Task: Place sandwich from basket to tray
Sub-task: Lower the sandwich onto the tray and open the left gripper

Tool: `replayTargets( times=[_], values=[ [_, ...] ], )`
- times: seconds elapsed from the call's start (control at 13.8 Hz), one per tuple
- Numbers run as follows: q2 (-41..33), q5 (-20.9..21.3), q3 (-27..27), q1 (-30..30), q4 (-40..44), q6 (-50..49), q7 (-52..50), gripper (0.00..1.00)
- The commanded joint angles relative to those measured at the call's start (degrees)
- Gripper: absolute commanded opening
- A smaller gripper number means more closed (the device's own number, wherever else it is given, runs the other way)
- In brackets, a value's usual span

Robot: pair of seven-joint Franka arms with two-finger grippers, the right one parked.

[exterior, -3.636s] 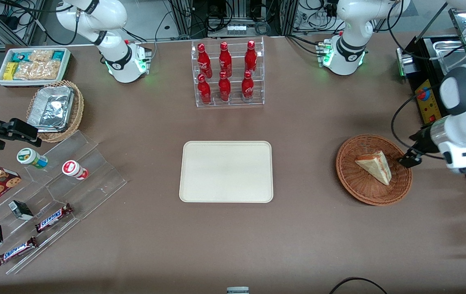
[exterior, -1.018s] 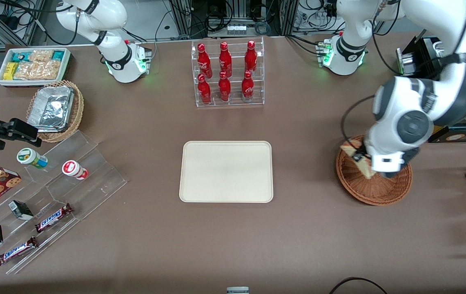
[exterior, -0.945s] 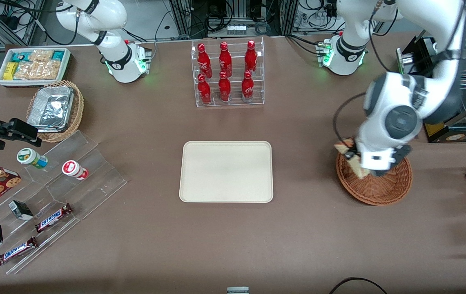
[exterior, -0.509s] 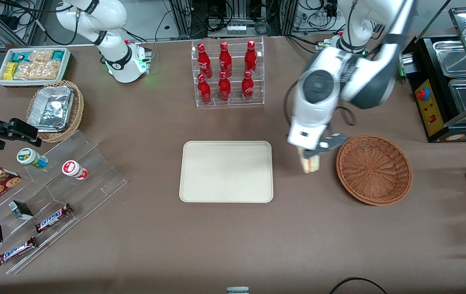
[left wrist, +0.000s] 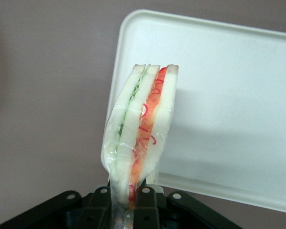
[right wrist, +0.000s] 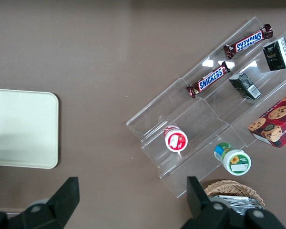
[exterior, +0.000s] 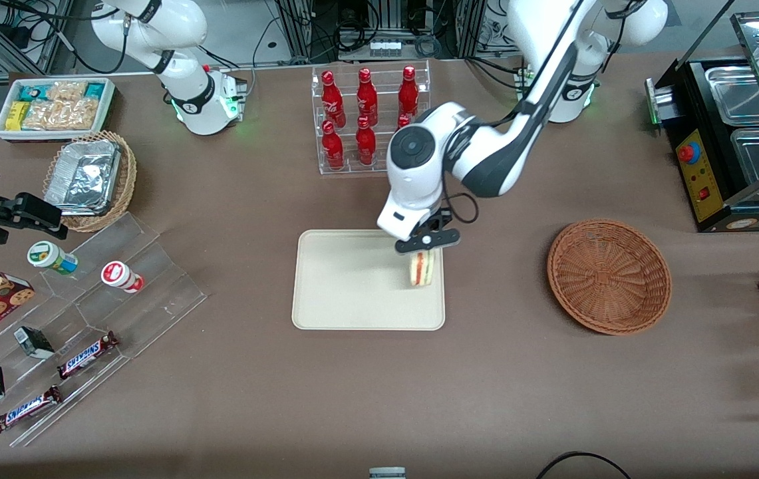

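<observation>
The sandwich (exterior: 420,267) is gripped by the pincer (exterior: 424,242), whose fingers are closed on the wedge's narrow end. The wedge is held on edge above the tray (exterior: 339,293), over the tray's edge that faces the basket (exterior: 608,276). Whether the sandwich touches the tray surface cannot be told. In the left wrist view the sandwich (left wrist: 139,131) is seen wrapped in clear film, its white bread layers standing upright with green filling on one side and red-orange filling on the other; it is clamped between the black fingers (left wrist: 99,206) of the pincer (left wrist: 123,205). A rounded corner of the tray (left wrist: 238,119) is shown beneath it, with bare worktop (left wrist: 47,95) beside.

The basket is seen holding nothing, and it stands well apart from the tray, toward the working arm's end of the worktop (exterior: 519,379). A clear rack of red bottles (exterior: 369,120) stands farther from the front camera than the tray.
</observation>
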Motion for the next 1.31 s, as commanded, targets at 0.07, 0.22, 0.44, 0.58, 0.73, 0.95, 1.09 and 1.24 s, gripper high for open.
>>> replayTargets(
  times=[0.07,0.22,0.44,0.58,0.73,0.95,1.09,1.24],
  values=[
    [6.9,1.8,1.1,-2.0,7.5,-0.6,-1.6,0.08],
    [8.1,2.1,1.1,-2.1,7.5,-0.4,-1.6,0.08],
    [11.2,4.2,1.1,-2.2,7.5,3.6,-1.7,0.09],
    [11.8,5.2,1.1,-2.4,7.4,3.9,-2.2,0.12],
    [12.2,5.2,1.1,-2.4,7.3,4.0,-2.3,0.51],
    [11.4,6.1,1.1,-2.1,7.3,3.2,-2.3,1.0],
    [7.5,5.1,1.2,-1.6,7.5,0.4,-2.4,1.0],
    [2.2,4.6,1.3,-1.3,7.5,-4.5,-5.3,1.0]
  ],
)
